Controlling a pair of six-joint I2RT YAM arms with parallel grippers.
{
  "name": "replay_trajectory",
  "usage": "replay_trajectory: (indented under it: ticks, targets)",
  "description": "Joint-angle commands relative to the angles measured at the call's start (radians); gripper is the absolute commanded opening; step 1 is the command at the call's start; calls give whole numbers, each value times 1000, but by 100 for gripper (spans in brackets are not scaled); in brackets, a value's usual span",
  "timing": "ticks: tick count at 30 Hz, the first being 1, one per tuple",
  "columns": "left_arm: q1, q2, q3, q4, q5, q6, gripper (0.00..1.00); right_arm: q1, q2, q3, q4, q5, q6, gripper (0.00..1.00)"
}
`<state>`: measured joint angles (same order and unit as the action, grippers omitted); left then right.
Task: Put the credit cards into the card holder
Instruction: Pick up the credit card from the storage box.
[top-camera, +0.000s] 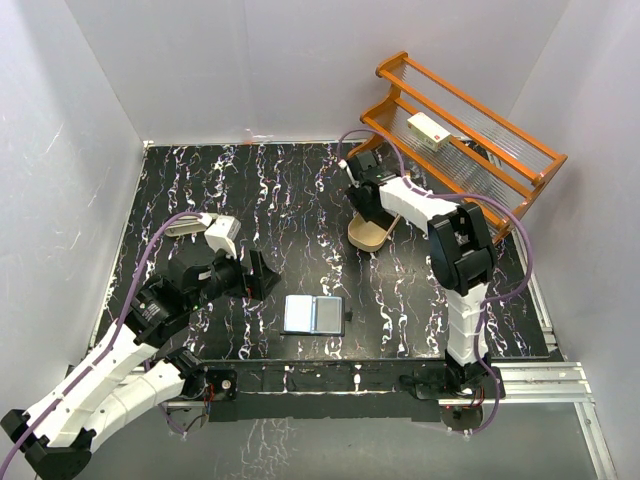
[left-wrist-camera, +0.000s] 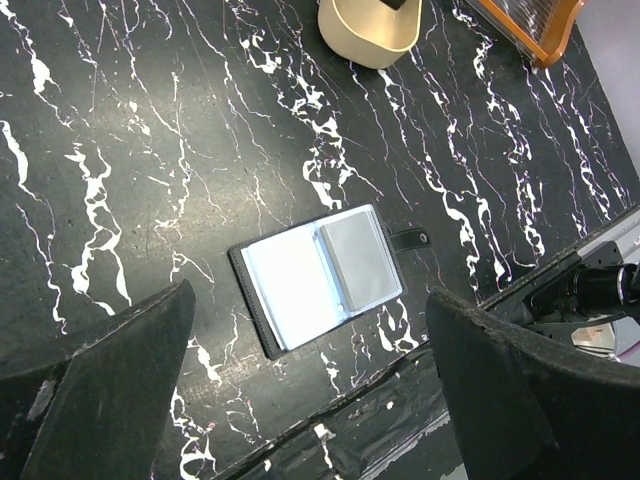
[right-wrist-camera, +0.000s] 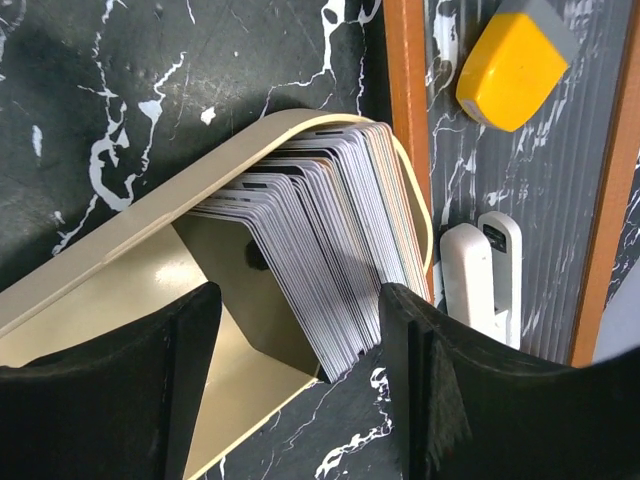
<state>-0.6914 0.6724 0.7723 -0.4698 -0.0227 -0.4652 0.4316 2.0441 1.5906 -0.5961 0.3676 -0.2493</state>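
Observation:
The card holder (top-camera: 312, 314) lies open and flat near the table's front edge, blue-grey faces up; its right face (left-wrist-camera: 357, 256) looks greyer than the left. A thick stack of credit cards (right-wrist-camera: 330, 230) stands on edge, leaning, in a cream oval-ended tray (right-wrist-camera: 150, 220) at the back right (top-camera: 372, 238). My right gripper (right-wrist-camera: 300, 300) hangs over that tray (left-wrist-camera: 370, 35), open, its jaws on either side of the stack's lower corner, holding nothing. Left of and above the card holder (left-wrist-camera: 320, 270), my left gripper (top-camera: 262, 275) is wide open and empty (left-wrist-camera: 310, 300).
An orange wooden rack (top-camera: 470, 130) stands at the back right, close to the tray, with a white box (top-camera: 430, 130) on it. In the right wrist view a yellow object (right-wrist-camera: 510, 70) and a white device (right-wrist-camera: 480, 270) lie on the rack. White walls enclose the table.

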Motion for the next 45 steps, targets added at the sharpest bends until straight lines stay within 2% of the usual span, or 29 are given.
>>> replay_trajectory:
  ticks: [1, 3, 10, 16, 27, 38, 45]
  targets:
    - [-3, -16, 5, -8, -12, 19, 99, -8, 19, 60, -1, 74, -31, 63]
    - [-3, -20, 2, -6, -15, 19, 99, -12, 28, 65, 5, 101, -24, 62]
    - [-3, -18, 3, -9, -13, 20, 98, -13, 42, 89, -2, 140, -25, 50]
    - [-3, -22, 2, -7, -17, 22, 98, -14, 38, 107, -8, 159, -18, 46]
    - [-3, -17, 5, -15, -32, 29, 99, -13, 25, 116, -28, 168, -4, 25]
    - [-3, -22, 5, -18, -37, 30, 99, -13, -16, 106, -58, 181, 3, 20]
    - [-4, -22, 1, -19, -44, 32, 98, -12, -29, 113, -96, 163, 19, 13]
